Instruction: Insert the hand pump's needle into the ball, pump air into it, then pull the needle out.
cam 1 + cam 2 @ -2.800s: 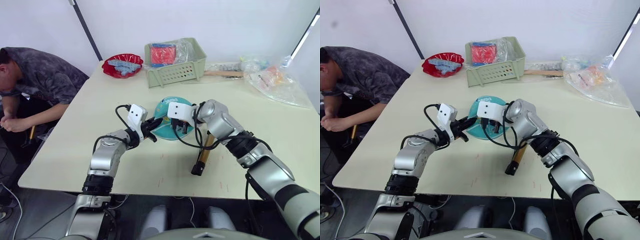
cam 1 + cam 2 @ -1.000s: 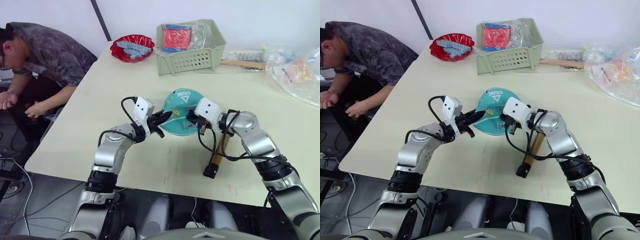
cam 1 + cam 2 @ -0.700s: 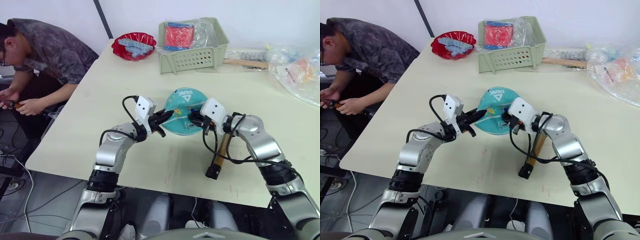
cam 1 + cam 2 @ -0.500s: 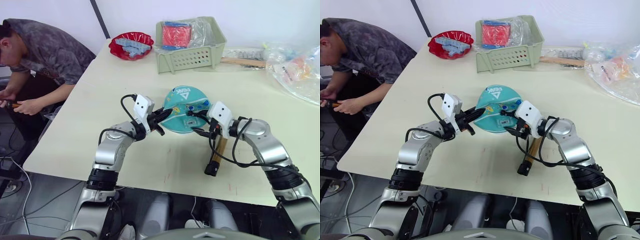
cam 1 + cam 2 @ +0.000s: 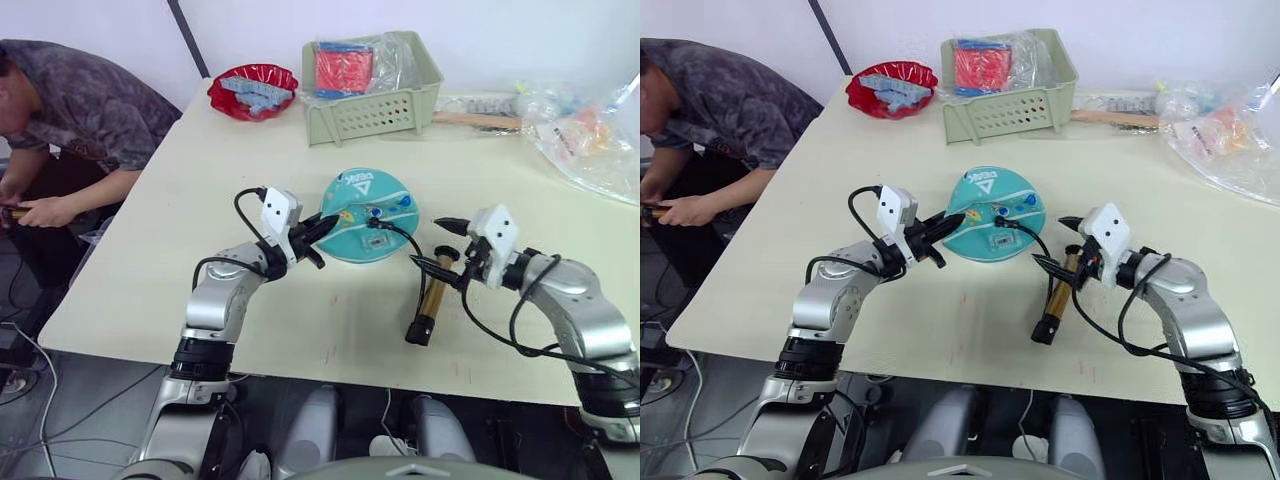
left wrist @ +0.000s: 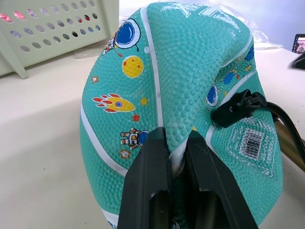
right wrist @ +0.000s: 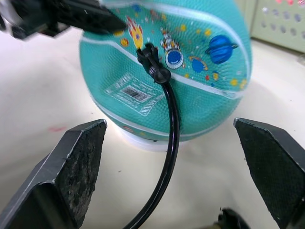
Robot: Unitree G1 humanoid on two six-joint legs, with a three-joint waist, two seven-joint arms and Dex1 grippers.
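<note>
Two pincers: left pincer [image 5: 322, 228] pinches the ball [image 5: 368, 205]; right pincer [image 5: 441, 243] spread, empty.

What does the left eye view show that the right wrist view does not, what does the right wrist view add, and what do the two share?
Left eye view alone: a red bowl, plastic bags and a person beside the table.

Right wrist view alone: the barcode sticker and planet prints close up, seen between the open right gripper.

Shared: the ball, the needle fitting seated in it with its hose, the left gripper pinching the ball, the green basket and an end of the hand pump.
</note>
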